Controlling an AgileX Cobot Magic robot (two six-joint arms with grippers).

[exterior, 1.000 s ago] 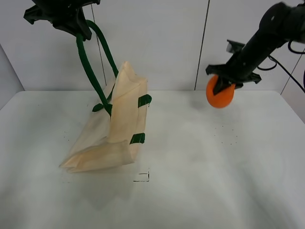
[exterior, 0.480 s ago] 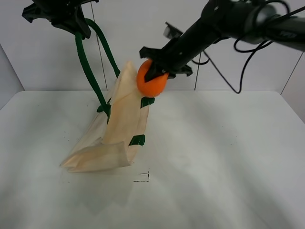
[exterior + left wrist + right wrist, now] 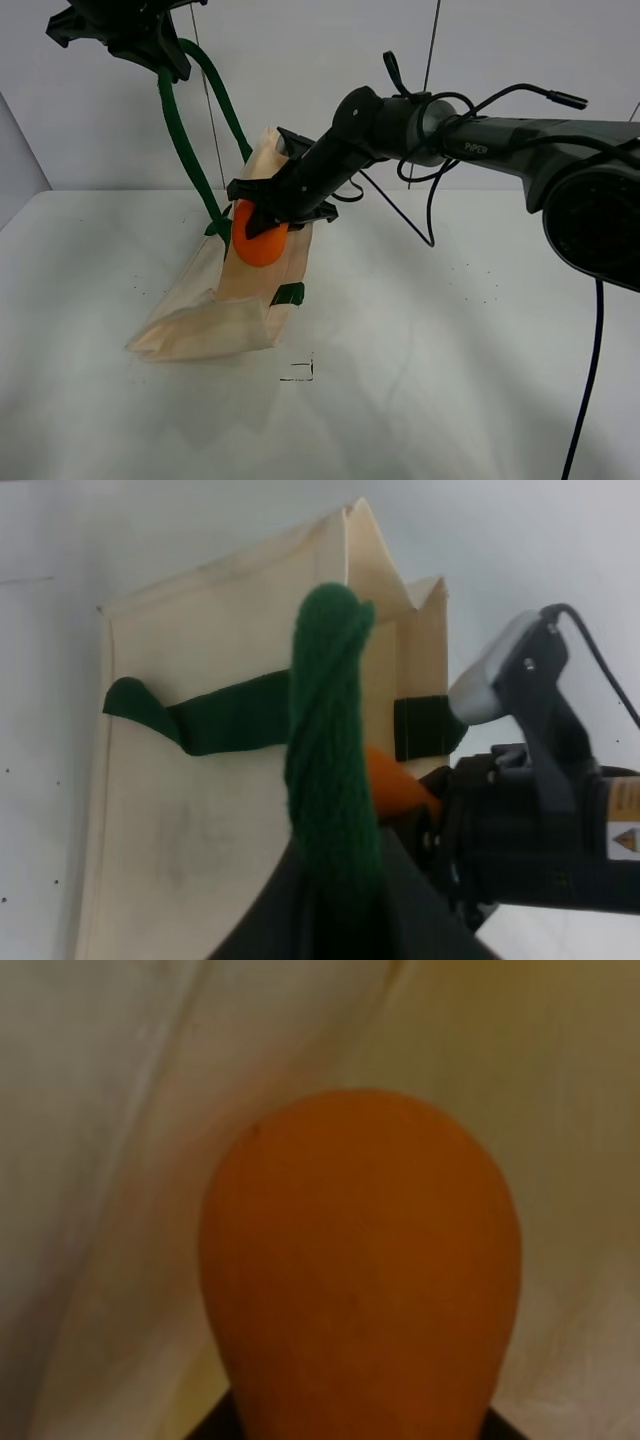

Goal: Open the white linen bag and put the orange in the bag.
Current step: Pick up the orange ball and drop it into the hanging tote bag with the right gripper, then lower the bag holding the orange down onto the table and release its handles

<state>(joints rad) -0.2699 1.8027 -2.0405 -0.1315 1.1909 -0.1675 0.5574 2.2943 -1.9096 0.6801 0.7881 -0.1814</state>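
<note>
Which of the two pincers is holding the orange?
The right pincer, reaching across to the white linen bag, grips the orange. The left pincer only holds up the bag's green handle.

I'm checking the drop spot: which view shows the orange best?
Exterior high: the orange, in the right gripper, shows mostly whole against the white linen bag. Right wrist shows it close up against cloth; left wrist, only a sliver.

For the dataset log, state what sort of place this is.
Likely a robotics lab bench: bare white table, plain white wall panels, black cabled robot arm, plus a white linen bag and an orange.
</note>
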